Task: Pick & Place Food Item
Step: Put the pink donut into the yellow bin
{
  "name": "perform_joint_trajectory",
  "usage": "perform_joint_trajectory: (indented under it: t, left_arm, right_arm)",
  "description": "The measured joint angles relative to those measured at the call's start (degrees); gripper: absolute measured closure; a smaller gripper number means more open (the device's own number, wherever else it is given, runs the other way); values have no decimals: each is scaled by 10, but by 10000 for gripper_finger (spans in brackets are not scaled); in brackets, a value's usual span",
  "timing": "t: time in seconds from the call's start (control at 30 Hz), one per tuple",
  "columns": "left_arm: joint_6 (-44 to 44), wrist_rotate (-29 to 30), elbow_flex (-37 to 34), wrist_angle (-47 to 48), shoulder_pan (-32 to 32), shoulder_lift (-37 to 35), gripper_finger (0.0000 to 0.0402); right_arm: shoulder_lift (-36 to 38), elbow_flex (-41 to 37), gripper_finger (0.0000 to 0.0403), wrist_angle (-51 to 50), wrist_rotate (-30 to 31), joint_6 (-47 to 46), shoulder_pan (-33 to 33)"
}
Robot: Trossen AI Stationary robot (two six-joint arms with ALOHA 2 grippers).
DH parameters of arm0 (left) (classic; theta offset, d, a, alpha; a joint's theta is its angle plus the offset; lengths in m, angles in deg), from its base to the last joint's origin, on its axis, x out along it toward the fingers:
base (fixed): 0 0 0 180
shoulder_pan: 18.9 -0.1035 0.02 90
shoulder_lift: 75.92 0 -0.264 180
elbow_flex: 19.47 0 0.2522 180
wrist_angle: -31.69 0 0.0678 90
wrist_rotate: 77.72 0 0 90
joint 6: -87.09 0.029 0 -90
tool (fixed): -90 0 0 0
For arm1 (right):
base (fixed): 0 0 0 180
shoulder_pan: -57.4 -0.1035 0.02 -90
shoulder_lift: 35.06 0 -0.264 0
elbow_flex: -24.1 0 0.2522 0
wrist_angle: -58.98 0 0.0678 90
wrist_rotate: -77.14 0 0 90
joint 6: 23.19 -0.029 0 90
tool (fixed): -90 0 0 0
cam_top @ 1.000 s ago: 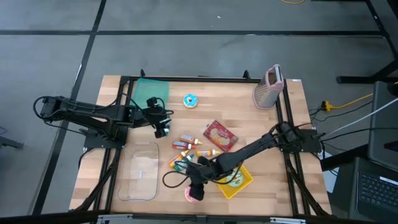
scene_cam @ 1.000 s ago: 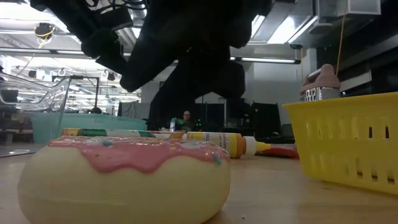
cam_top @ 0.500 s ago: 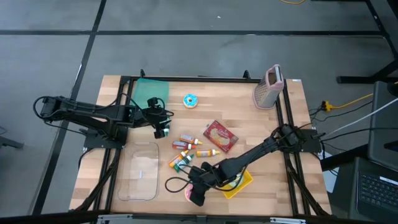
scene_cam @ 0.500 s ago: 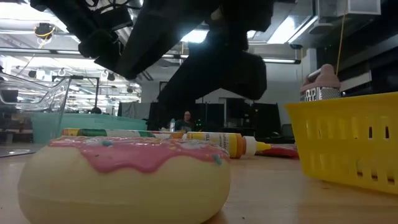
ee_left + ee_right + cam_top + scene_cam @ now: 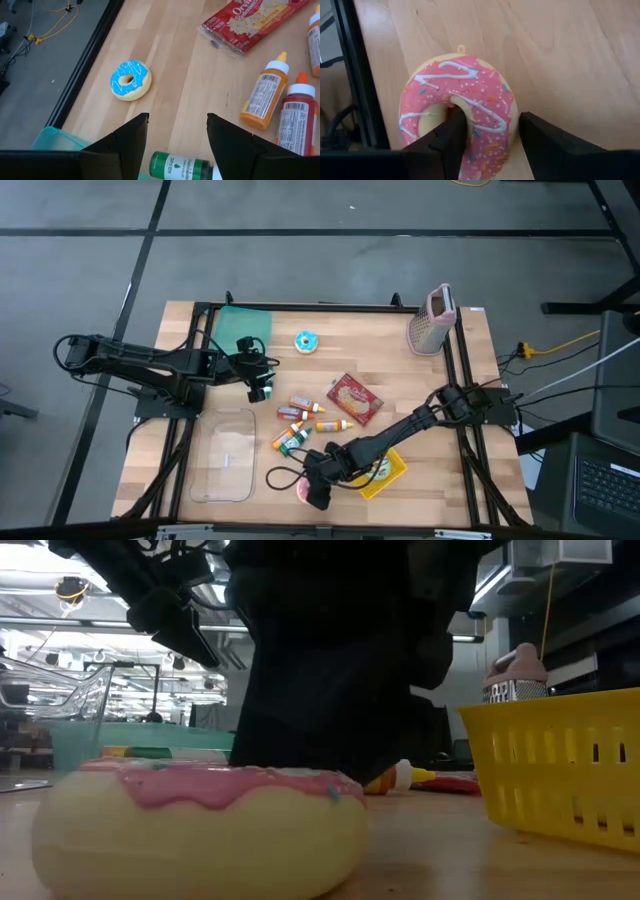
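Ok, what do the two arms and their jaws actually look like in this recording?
Both arms are black, slim and jointed, built of tube-like links. The left gripper ends in two flat, matte black wedge-shaped plates with angular edges; the right gripper has the same black plates. A thin black cable loops in the air beside the right arm's wrist. No markings are visible on either arm.

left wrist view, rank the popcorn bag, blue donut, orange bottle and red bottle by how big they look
1. popcorn bag, largest though cut off by the frame
2. red bottle and orange bottle, too alike to rank; the red one is cut off and nearer the camera
3. blue donut, smallest
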Motion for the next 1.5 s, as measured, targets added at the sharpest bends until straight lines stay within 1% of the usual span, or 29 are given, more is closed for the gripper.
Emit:
perform_joint_trajectory:
  t: [0.07, 0.13, 0.2, 0.33, 0.37, 0.43, 0.53, 0.6, 0.73, 0.8, 0.87, 0.97, 1.07, 1.17, 1.23, 1.3, 1.5]
  left_arm:
    - [0, 0, 0, -1, 0, 0, 201]
    - [0, 0, 0, -1, 0, 0, 201]
    - [0, 0, 0, -1, 0, 0, 201]
    - [0, 0, 0, -1, 0, 0, 201]
    - [0, -1, 0, -1, 0, 0, 201]
    - [1, -1, 0, -1, 0, 0, 201]
    - [1, -1, 0, -1, 0, 0, 201]
    - [1, -2, 0, -1, 0, 0, 201]
    - [1, -2, 0, -1, 0, 0, 201]
    - [1, -2, 0, -1, 0, 0, 201]
    - [1, -2, 0, -1, 0, 0, 201]
    - [1, -2, 0, -3, 0, 0, 201]
    - [1, -2, 0, -6, 0, 0, 201]
    - [1, -2, 0, -10, 0, 0, 201]
    - [1, -2, 0, -17, 0, 0, 201]
    - [2, -2, 0, -17, 0, 0, 201]
    - [2, -3, 0, -16, 0, 0, 201]
  right_arm:
    - [0, 0, 231, -1, 13, 7, 1]
    - [0, 0, 253, 0, 17, 14, 3]
    - [0, 0, 287, 0, 16, 18, 7]
    - [0, 0, 375, 3, 16, 21, 13]
    - [0, 0, 385, 4, 16, 22, 15]
    - [4, -1, 385, 6, 19, 28, 19]
    - [16, -2, 385, 11, 42, 44, 26]
    - [36, -2, 392, 11, 58, 54, 30]
    - [89, -2, 392, 9, 82, 81, 35]
    - [118, -2, 392, -13, 100, 87, 36]
    - [146, -1, 392, -60, 121, 80, 36]
    - [180, -1, 392, -172, 154, 31, 22]
    - [201, -1, 392, -284, 170, -52, -4]
    - [213, -1, 392, -355, 180, -144, -33]
    - [213, -1, 392, -384, 183, -193, -52]
    - [213, -1, 392, -391, 185, -234, -69]
    - [212, -2, 392, -434, 184, -336, -111]
